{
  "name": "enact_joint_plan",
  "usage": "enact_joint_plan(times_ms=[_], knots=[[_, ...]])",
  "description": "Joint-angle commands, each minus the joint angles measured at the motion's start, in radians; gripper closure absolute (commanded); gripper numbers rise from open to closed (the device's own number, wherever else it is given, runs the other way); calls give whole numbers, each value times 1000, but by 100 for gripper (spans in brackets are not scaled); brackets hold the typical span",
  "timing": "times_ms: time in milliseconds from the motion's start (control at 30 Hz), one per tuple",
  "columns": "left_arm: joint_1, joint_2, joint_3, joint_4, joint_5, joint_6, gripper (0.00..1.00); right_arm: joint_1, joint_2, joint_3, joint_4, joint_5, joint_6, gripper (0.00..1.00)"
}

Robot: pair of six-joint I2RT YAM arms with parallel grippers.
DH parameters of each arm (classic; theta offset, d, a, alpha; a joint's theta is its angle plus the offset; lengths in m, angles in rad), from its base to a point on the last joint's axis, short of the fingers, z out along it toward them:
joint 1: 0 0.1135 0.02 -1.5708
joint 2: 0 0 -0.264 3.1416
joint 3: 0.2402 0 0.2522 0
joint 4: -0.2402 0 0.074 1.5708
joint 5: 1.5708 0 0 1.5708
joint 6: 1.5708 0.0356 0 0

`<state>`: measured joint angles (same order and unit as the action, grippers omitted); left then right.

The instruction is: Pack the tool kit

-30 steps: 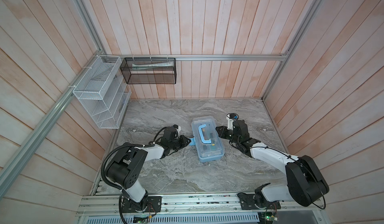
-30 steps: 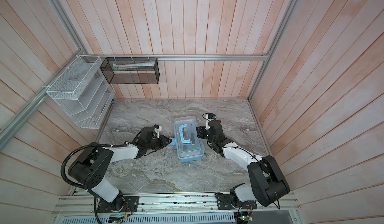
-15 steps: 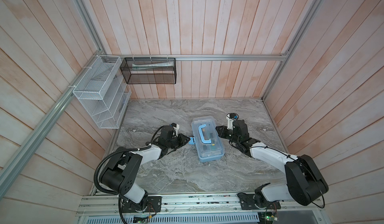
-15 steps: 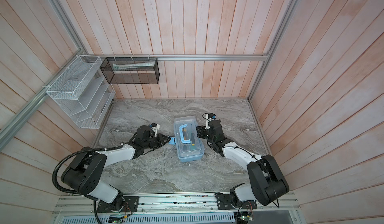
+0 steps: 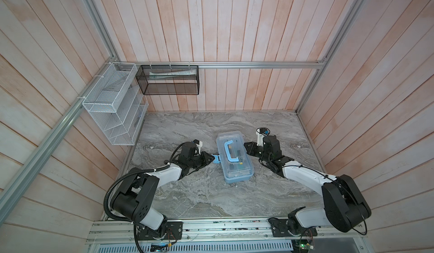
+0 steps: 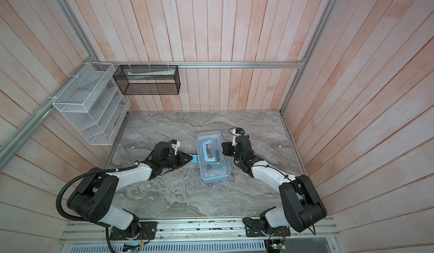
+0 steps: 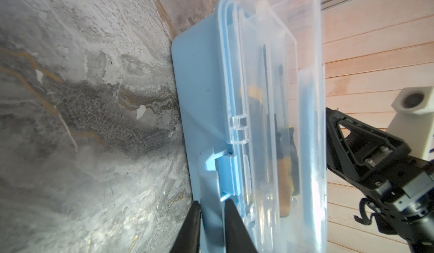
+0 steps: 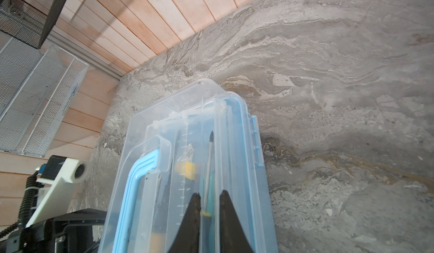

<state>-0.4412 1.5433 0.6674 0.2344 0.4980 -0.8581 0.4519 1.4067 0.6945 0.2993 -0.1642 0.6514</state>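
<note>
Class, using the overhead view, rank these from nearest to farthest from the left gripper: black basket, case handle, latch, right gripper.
1. The latch, at the tip of the left gripper, on the left side of the case.
2. The handle, on top of the case.
3. The right gripper, at the case's right edge.
4. The black basket, high on the back wall.

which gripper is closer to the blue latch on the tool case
Left. The left gripper has its fingertips on either side of the latch. The right gripper is at the opposite long side of the case.
</note>
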Motion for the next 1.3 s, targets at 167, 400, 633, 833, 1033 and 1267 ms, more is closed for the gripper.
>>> enact_joint_plan(times_ms=[167,400,633,833,1033,1267], knots=[[-1,-45,23,-39,11,22,79,30,46,-42,-120,-68,8,86],[-1,-8,43,-26,25,21,72,30,45,-43,-120,-66,7,86],[-2,17,62,-52,7,44,68,30,46,-47,-115,-65,5,86],[-1,44,77,-53,10,54,69,29,54,-42,-109,-62,8,86],[-2,71,74,-17,31,42,73,29,53,-39,-116,-56,5,86],[-1,88,77,-3,48,43,76,28,47,-40,-120,-51,5,86]])
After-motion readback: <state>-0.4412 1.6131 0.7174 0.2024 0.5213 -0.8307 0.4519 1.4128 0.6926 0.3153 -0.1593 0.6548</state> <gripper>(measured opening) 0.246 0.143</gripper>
